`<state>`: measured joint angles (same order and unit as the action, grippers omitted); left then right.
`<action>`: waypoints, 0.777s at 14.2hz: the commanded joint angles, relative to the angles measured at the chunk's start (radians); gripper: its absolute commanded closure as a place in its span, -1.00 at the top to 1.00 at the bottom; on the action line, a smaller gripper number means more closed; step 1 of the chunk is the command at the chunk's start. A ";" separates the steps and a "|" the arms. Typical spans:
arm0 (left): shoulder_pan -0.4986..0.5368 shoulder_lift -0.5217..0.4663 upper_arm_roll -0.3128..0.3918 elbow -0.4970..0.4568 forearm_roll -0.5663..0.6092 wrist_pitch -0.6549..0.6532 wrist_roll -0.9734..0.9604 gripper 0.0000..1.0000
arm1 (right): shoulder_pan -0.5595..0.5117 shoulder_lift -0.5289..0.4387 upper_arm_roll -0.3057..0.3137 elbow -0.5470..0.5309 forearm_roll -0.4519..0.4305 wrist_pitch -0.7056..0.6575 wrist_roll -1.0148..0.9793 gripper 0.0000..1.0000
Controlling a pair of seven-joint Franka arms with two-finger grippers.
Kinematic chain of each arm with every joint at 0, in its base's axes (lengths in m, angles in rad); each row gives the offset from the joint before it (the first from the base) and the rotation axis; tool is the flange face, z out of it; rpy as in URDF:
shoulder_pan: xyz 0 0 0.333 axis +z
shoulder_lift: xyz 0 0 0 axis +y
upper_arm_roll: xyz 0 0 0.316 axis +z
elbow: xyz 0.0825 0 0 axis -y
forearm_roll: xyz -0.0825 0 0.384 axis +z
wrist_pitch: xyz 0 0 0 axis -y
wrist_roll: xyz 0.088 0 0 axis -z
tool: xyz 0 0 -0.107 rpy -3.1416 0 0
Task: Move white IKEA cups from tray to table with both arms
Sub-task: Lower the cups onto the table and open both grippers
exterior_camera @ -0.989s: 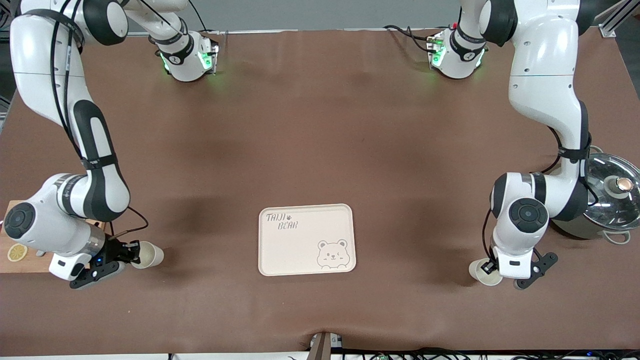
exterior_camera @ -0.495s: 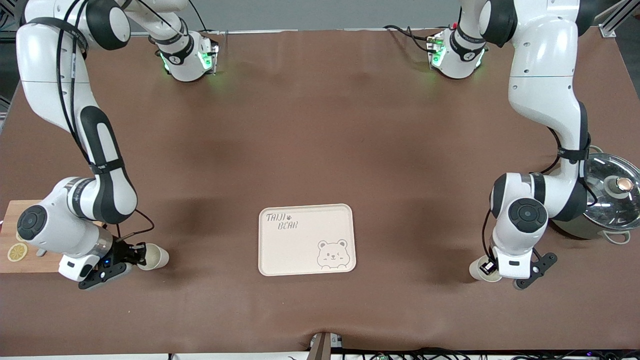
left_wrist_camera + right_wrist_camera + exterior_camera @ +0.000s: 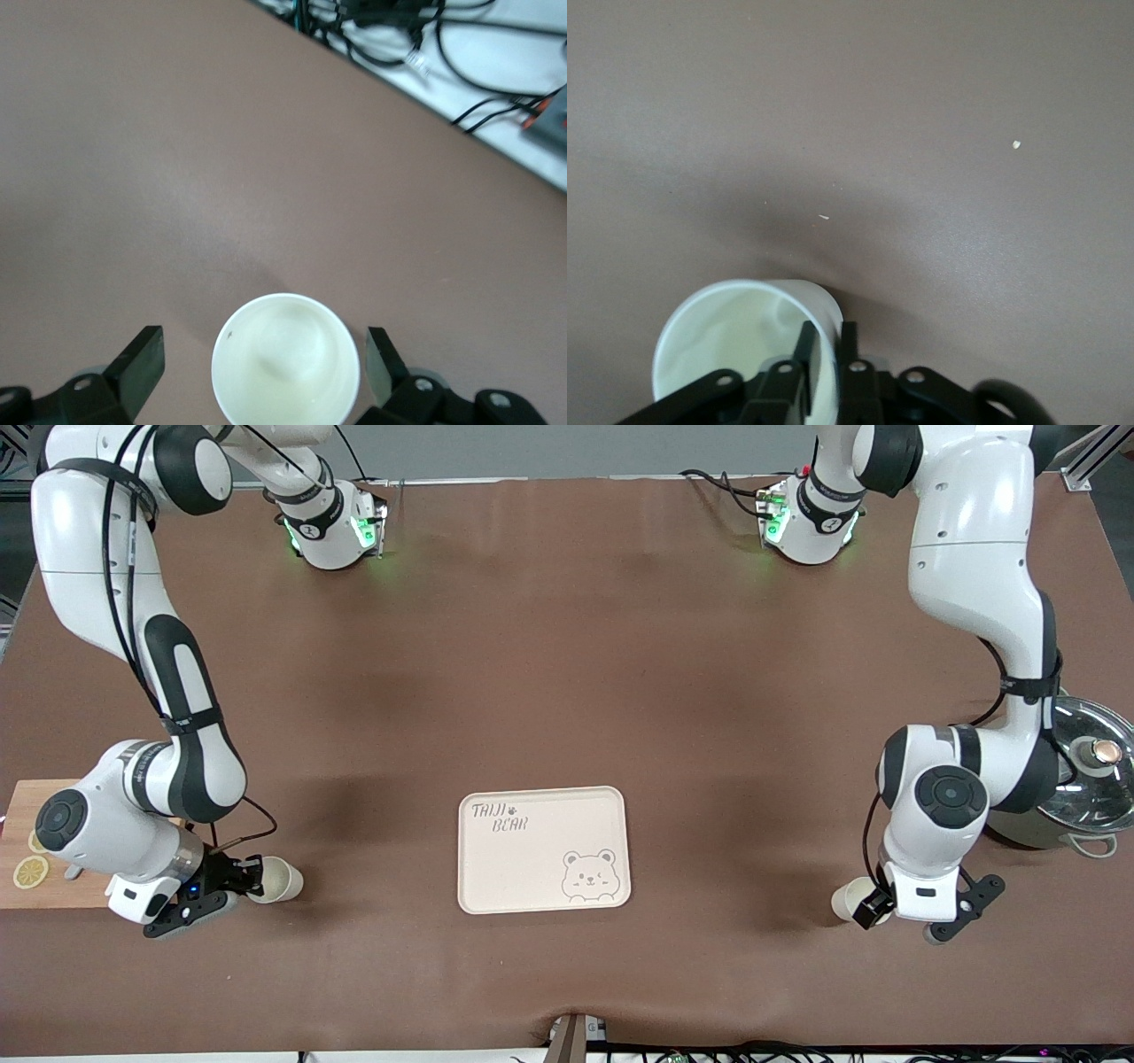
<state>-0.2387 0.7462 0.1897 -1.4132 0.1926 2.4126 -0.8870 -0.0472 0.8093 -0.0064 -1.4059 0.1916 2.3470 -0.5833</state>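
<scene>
One white cup (image 3: 280, 879) is tilted in my right gripper (image 3: 250, 875), just above the table between the wooden board and the bear tray (image 3: 532, 868). In the right wrist view the fingers (image 3: 849, 341) pinch the cup's wall (image 3: 735, 341), one inside and one outside the rim; the right gripper (image 3: 827, 341) is shut on it. The second white cup (image 3: 847, 899) stands upright on the table toward the left arm's end. My left gripper (image 3: 873, 908) is over it. In the left wrist view the left gripper (image 3: 263, 352) is open, its fingers (image 3: 142, 361) on either side of the cup (image 3: 285, 363), apart from it.
A wooden board with lemon slices (image 3: 27, 859) lies at the right arm's end. A pot with a glass lid (image 3: 1088, 779) stands at the left arm's end, close to the left arm's elbow. Cables (image 3: 425, 35) lie past the table's edge.
My right gripper has carried its cup a little toward the tray. My left arm's wrist has shifted slightly toward its end of the table, over the second cup.
</scene>
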 commanded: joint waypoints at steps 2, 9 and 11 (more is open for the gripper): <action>0.004 -0.134 -0.018 -0.029 0.014 -0.101 0.009 1.00 | -0.011 0.010 0.011 0.010 0.025 0.006 -0.023 1.00; 0.048 -0.324 -0.041 -0.032 -0.205 -0.358 0.368 1.00 | -0.017 -0.030 0.009 0.021 0.020 -0.043 -0.021 1.00; 0.059 -0.370 -0.041 -0.032 -0.234 -0.436 0.466 1.00 | -0.019 -0.035 0.006 0.051 0.017 -0.147 -0.020 1.00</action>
<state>-0.1974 0.4397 0.1619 -1.4152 -0.0085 2.0354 -0.5082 -0.0483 0.8013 -0.0089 -1.3723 0.1929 2.2815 -0.5833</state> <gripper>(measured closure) 0.000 0.000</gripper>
